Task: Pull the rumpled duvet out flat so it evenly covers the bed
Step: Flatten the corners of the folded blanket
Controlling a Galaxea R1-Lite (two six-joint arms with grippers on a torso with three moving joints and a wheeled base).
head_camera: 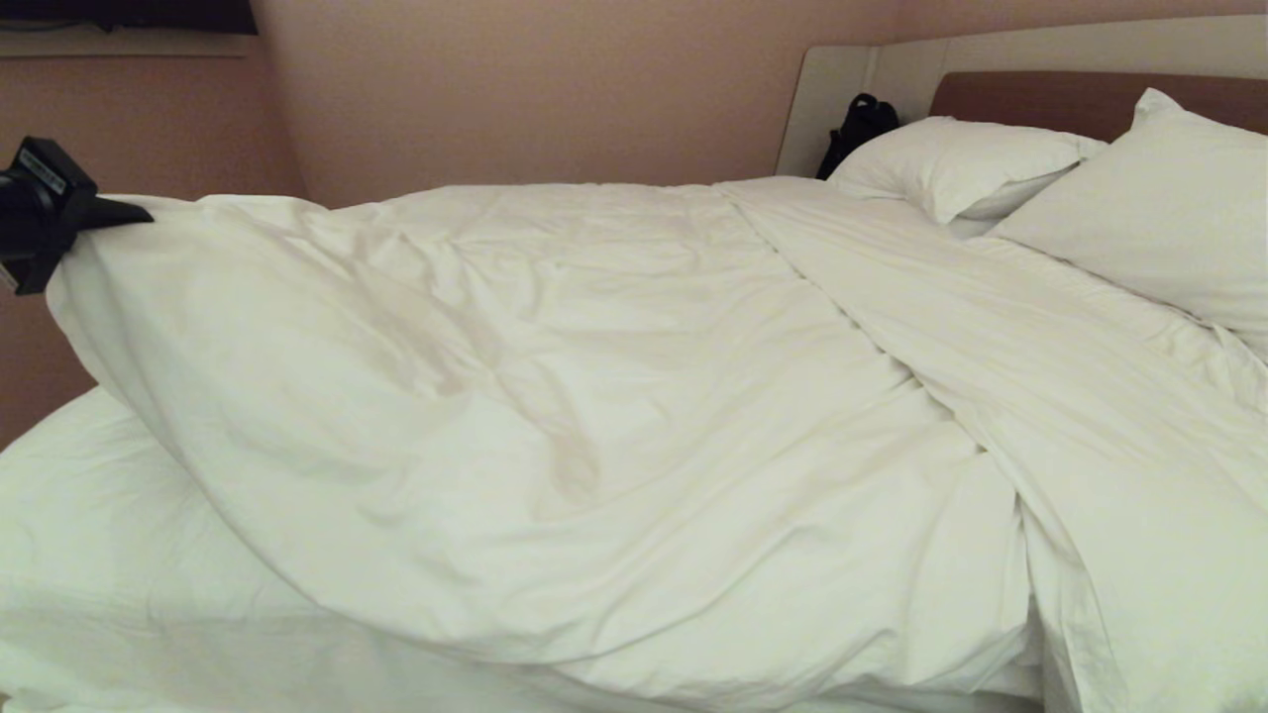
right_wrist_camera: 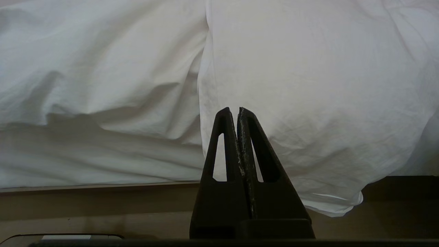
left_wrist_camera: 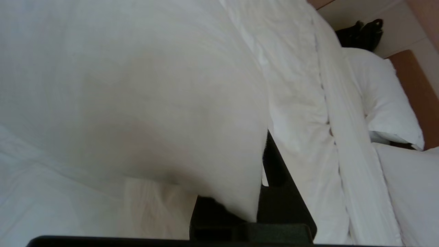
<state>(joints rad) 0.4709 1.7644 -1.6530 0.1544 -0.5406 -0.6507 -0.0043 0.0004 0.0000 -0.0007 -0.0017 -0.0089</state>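
The left gripper (head_camera: 119,213) is holding a corner of the duvet (head_camera: 555,396) up at the far left of the scene, its fingers clamped on the cloth. In the left wrist view the fabric is draping over the left gripper (left_wrist_camera: 255,192) and hiding most of one finger, so the exact pinch point is hard to make out. From that raised corner the duvet is sloping down and spreading across the bed (head_camera: 89,555), with soft creases running through the middle and a long fold lying toward the right. Bare sheet is showing at the near left. Two pillows (head_camera: 966,163) are lying at the far right against the headboard (head_camera: 1080,94), and a black bag (head_camera: 858,124) is sitting beside them at the far side.

The right gripper (right_wrist_camera: 237,109) is hanging low by the near side of the bed, its fingers pressed together on nothing, pointing at the duvet's hanging edge.
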